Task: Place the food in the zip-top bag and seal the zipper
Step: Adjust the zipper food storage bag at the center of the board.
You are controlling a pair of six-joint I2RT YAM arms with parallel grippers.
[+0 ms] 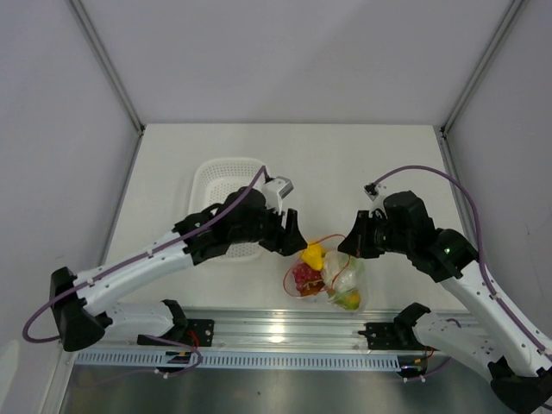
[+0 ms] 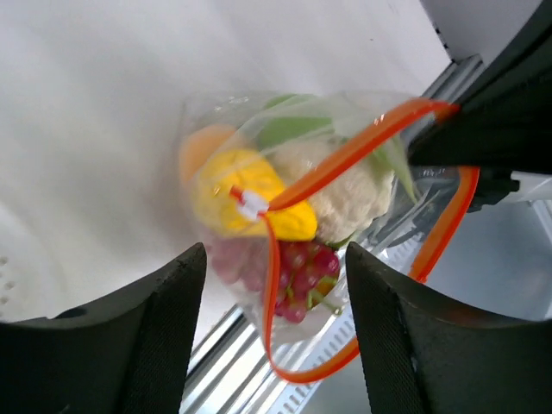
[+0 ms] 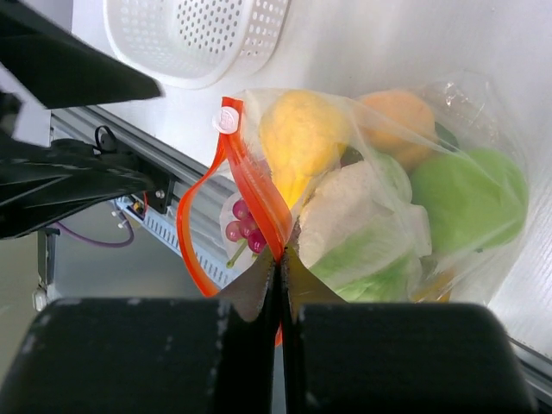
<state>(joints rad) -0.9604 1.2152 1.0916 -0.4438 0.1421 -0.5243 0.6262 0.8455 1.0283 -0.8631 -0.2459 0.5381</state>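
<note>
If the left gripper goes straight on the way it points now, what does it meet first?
Most likely the orange zipper strip of the bag, near its white slider, with grapes just behind. Depth is unclear.

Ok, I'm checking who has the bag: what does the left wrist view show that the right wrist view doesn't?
Only the left wrist view: the left hand open, its fingers apart, holding nothing. Only the right wrist view: the white basket in plain view. Both: the right hand on the zipper, the zip-top bag full of food and the zipper's white slider.
</note>
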